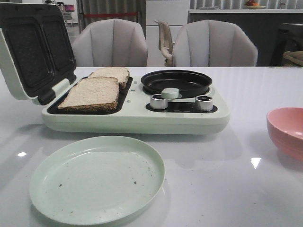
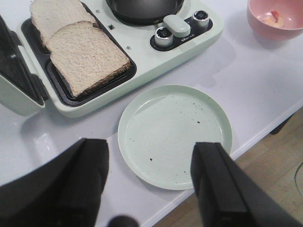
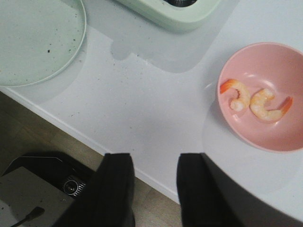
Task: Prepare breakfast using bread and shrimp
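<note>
Presently we find the bread (image 1: pixel 92 92) lying in the left well of the pale green breakfast maker (image 1: pixel 137 118), lid (image 1: pixel 33 47) raised: two slices, the near one overlapping the far one, both flat on the dark plate. We judge them light, soft and easily torn or crushed; a hold should fall on the crust edge of the upper slice, where the crumb is firmest, with gentle closure. In front of the appliance an empty green plate (image 1: pixel 97 182) sits on the tabletop (image 1: pixel 227 179), near its edge. The round pan (image 1: pixel 176 81) on the right half of the appliance holds nothing we can see. Further right, the pink bowl (image 3: pixel 262 94) contains the shrimp (image 3: pixel 255 101), two curled pieces resting just beside each other on the bowl's floor. We judge them small, light, likely slippery and springy; the thick middle of the curl offers the surest purchase, not the thin tail. The left tool (image 2: pixel 151 182) hangs above the plate, fingers spread wide, holding nothing. The right tool (image 3: pixel 156 189) hovers over the tabletop's edge, beside the bowl, fingers apart and empty.
</note>
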Motion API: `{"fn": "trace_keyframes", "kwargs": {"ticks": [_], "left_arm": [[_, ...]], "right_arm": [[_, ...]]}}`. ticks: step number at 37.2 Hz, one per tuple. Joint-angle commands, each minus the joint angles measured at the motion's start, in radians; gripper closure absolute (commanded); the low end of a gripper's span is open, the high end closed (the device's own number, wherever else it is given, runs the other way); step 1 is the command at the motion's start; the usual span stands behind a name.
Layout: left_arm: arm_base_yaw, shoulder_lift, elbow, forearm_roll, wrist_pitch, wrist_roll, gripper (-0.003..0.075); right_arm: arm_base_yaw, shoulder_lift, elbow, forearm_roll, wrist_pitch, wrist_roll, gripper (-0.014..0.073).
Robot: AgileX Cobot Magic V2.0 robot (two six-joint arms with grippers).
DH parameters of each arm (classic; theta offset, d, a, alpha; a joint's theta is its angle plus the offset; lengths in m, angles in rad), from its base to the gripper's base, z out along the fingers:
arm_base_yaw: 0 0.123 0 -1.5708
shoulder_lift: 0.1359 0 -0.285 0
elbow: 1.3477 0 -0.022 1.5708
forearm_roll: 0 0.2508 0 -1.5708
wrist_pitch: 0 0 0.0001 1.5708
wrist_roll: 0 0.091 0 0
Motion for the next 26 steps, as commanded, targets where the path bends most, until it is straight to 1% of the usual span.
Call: {"fn": "trace_keyframes", "kwargs": {"ticks": [1,8,11,13,18,22,26], "left_arm": [[-0.006,-0.003,-0.026,-0.014,-0.076,-0.007,0.0286],[-0.006,0.001,-0.026,-0.014,-0.076,-0.007,0.0295],[-0.006,0.016,-0.026,-0.009,-0.072,-0.007,0.0344],[-0.006,0.036,-0.035,0.0,-0.058,-0.007,0.0391],[-0.006,0.123,-0.095,0.043,0.039,-0.007,0.0526],[0.019,0.212,-0.149,0.087,0.078,-0.01,0.0617],[0.105,0.29,-0.19,0.095,0.102,-0.011,0.0622]], "right_arm": [[-0.006,-0.017,-0.022,-0.013,-0.066,0.003,0.0239],[-0.006,-0.015,-0.022,-0.013,-0.068,0.003,0.0239],[-0.006,-0.015,-0.022,-0.013,-0.068,0.003,0.0239],[-0.006,-0.015,-0.022,-0.013,-0.068,0.003,0.0239],[-0.006,-0.015,-0.022,-0.013,-0.068,0.003,0.0239],[-0.006,-0.015,-0.022,-0.013,-0.068,0.003,0.0239],[-0.006,-0.015,-0.022,-0.013,-0.068,0.003,0.0239]]}}
